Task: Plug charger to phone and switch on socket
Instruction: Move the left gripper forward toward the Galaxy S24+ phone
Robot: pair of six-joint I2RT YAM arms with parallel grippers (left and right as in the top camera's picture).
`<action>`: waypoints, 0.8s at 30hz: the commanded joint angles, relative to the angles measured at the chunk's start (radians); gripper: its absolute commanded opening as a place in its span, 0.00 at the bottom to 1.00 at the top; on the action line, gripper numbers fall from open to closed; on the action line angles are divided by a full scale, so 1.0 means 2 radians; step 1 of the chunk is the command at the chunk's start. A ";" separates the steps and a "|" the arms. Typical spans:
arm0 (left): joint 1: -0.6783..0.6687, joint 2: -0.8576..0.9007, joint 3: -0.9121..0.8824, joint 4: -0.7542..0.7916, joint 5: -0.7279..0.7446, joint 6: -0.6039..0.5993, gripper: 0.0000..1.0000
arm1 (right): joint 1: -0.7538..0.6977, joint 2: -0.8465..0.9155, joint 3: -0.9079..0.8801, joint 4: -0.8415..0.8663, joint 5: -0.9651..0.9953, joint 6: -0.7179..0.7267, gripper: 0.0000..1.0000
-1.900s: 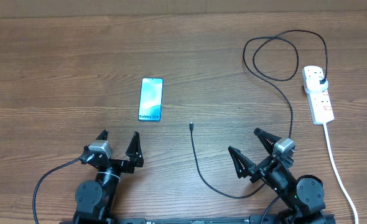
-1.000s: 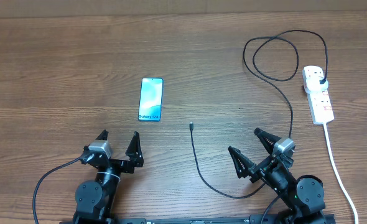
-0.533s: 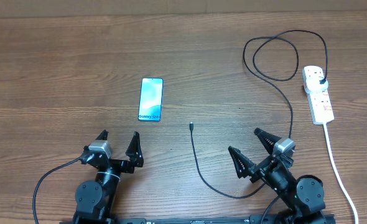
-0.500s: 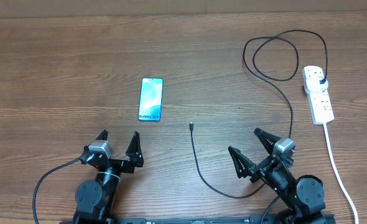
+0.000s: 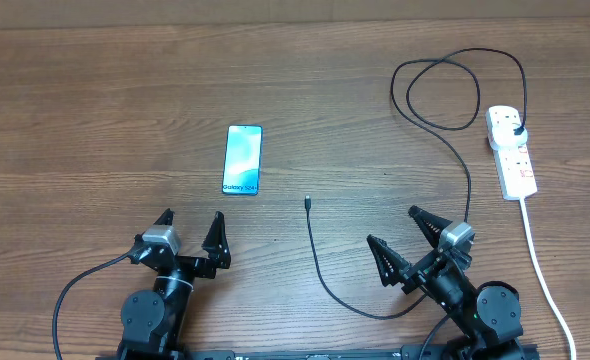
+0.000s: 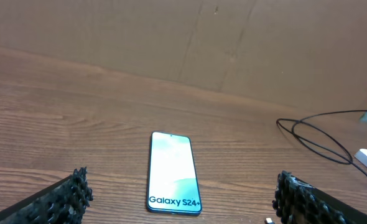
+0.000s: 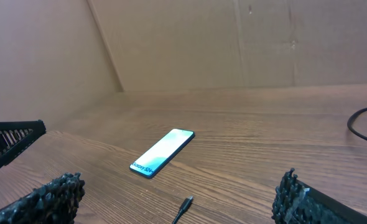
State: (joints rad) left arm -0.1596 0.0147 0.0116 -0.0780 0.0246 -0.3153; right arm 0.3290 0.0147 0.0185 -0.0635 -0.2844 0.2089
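The phone (image 5: 243, 160) lies flat on the wooden table, screen up, also in the left wrist view (image 6: 173, 172) and the right wrist view (image 7: 163, 152). The charger cable (image 5: 320, 272) runs from its connector tip (image 5: 307, 204), right of the phone, round in a loop to its black plug (image 5: 516, 129) in the white socket strip (image 5: 511, 152) at the far right. The tip shows in the right wrist view (image 7: 185, 206). My left gripper (image 5: 189, 233) is open and empty, near the front edge below the phone. My right gripper (image 5: 403, 240) is open and empty, right of the tip.
The socket's thick white cord (image 5: 542, 270) runs down the right side to the front edge. A cardboard wall (image 6: 190, 37) stands behind the table. The cable's loop (image 5: 445, 95) lies at the back right.
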 commanded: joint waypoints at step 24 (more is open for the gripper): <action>0.001 0.003 0.036 -0.033 0.080 0.021 1.00 | 0.001 -0.006 -0.005 0.003 0.002 0.000 1.00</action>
State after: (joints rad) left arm -0.1596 0.0151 0.0223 -0.0971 0.1280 -0.3119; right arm 0.3286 0.0147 0.0185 -0.0639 -0.2840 0.2089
